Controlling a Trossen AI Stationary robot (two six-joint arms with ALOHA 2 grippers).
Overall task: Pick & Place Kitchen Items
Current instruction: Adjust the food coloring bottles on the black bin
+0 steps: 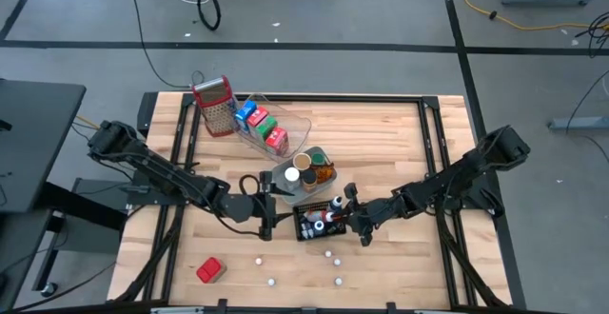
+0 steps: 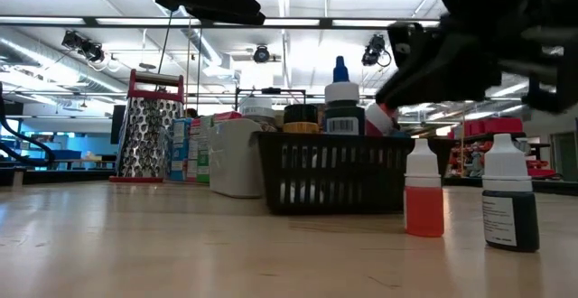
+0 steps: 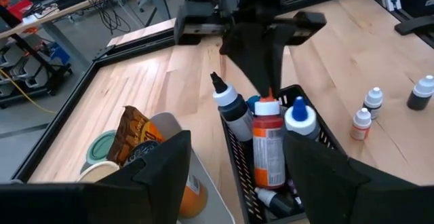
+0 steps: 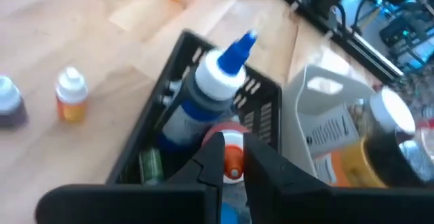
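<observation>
- Right now the right gripper (image 4: 234, 157) is down over the black basket (image 4: 142, 136), its fingers nearly closed around the orange tip of a red bottle (image 3: 268, 139) that stands inside it.
- Just beyond those fingers a bottle with a blue nozzle (image 4: 215, 81) stands upright in the same basket, and a black-tipped bottle (image 3: 230, 105) leans beside it.
- Whether the red bottle is being set down or lifted out, I cannot tell; I would guess it is being placed.
- The left gripper (image 3: 234, 163) hovers by the near end of the basket with its fingers wide apart, holding nothing.
- Beside the left fingers, a grey tray (image 1: 285, 179) already holds jars and a snack packet (image 3: 134, 134); further off, a clear tray (image 1: 297, 124) holds cartons (image 1: 259, 119) next to a grater (image 1: 216, 105).
- Left to do, as I judge it: several small bottles (image 1: 332, 254) and a red carton (image 1: 210, 270) lie loose on the table (image 1: 381, 128), well apart from either gripper.
</observation>
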